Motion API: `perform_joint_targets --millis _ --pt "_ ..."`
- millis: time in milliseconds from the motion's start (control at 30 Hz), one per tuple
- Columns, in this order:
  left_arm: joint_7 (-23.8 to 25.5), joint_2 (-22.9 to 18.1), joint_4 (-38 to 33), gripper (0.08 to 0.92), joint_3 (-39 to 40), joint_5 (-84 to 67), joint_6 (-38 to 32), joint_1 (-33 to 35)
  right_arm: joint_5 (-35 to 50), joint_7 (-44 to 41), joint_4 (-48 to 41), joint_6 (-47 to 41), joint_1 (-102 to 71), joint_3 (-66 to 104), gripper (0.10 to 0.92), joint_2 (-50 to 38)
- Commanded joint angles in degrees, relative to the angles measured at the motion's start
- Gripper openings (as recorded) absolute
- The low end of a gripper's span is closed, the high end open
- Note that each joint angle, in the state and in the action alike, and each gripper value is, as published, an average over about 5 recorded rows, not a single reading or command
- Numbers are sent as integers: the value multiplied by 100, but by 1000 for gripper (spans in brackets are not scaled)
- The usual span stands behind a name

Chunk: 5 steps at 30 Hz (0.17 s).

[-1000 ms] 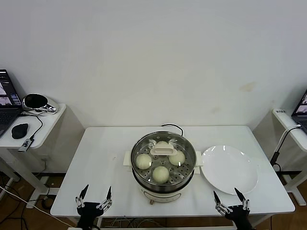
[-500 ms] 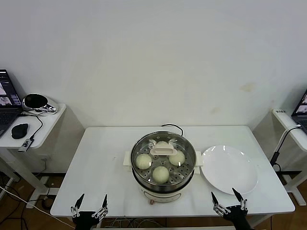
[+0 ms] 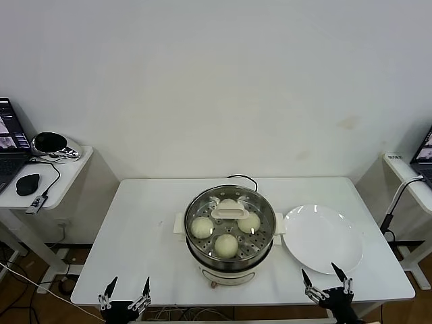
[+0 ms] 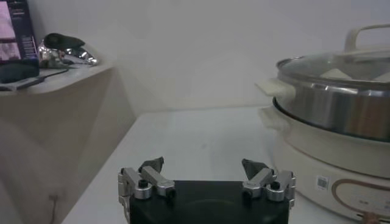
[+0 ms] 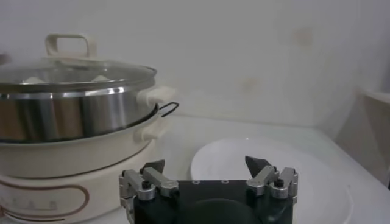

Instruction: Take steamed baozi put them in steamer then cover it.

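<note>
The steamer (image 3: 230, 263) stands in the middle of the white table, with the glass cover (image 3: 230, 213) resting on it. Through the glass I see several cream-white baozi (image 3: 226, 244) on the perforated tray. My left gripper (image 3: 125, 290) hangs open and empty above the table's front edge, left of the steamer (image 4: 341, 109). My right gripper (image 3: 327, 282) is open and empty at the front right, just in front of the plate. In the wrist views both grippers, left (image 4: 203, 168) and right (image 5: 205, 165), hold nothing.
An empty white plate (image 3: 322, 237) lies right of the steamer; it also shows in the right wrist view (image 5: 274, 164). A black cord (image 3: 244, 179) runs behind the steamer. Side desks with laptops stand at far left (image 3: 40, 177) and far right (image 3: 408, 169).
The left gripper has dropped lower toward the table's front edge. The right gripper has shifted only slightly. Steamer, cover and plate have not moved.
</note>
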Motion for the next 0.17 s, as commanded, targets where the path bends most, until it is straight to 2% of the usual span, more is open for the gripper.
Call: perform_joint_targets --millis 33,167 --pt "-5 -2 1 823 -56 -25 3 14 -105 -126 -35 -6 14 45 823 -17" --pt "-21 9 1 823 -94 -32 8 -14 -117 -139 -39 -5 31 17 823 -8"
